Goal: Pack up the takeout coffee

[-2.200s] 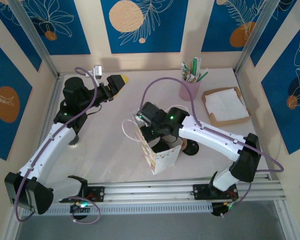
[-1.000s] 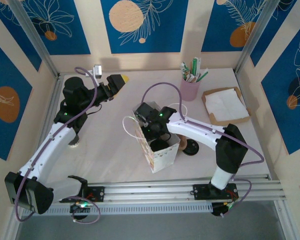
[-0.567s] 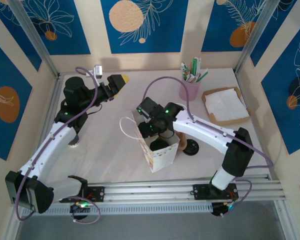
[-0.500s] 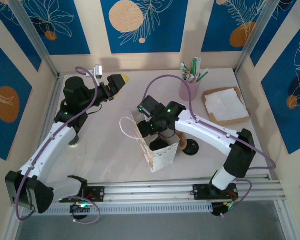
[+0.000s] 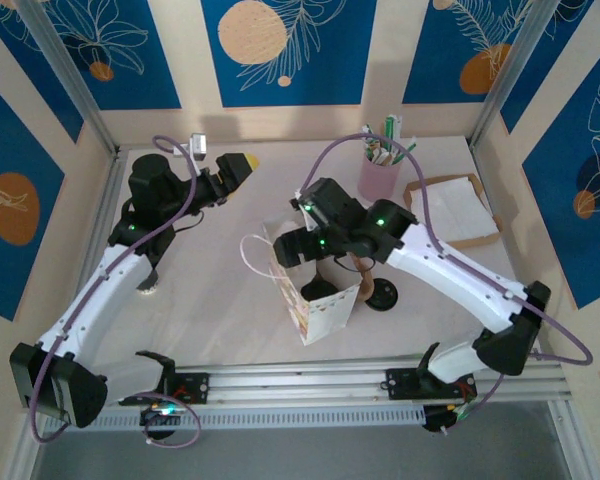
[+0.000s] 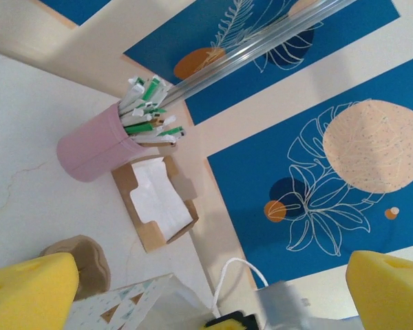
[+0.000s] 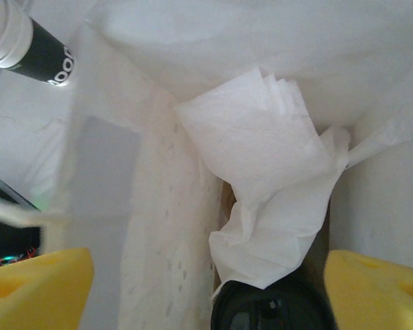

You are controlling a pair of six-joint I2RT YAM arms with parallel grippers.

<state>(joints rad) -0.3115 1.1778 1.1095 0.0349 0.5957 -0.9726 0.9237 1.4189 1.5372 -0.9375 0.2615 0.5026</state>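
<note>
The takeout coffee stands inside the white patterned paper bag (image 5: 325, 312). Its round black lid (image 5: 318, 291) shows through the bag's open top. In the right wrist view the lid (image 7: 272, 313) lies at the bottom edge, partly under a crumpled white napkin (image 7: 268, 199). My right gripper (image 5: 308, 252) hangs just above the bag's mouth, looking down into it. It is open (image 7: 206, 292), its yellow pads (image 7: 34, 289) wide apart and touching nothing. My left gripper (image 5: 230, 168) is held up over the back left of the table, open (image 6: 210, 295) and empty.
Right of the bag stand a tan cardboard cup (image 5: 365, 282) carrier and a loose flat black lid (image 5: 383, 295). A pink holder of straws (image 5: 378, 178) and a cardboard napkin box (image 5: 450, 212) sit at the back right. The bag's white string handle (image 5: 252, 255) loops to the left.
My right gripper has lifted out of the bag, leaving the lidded cup inside. The left arm has stayed still.
</note>
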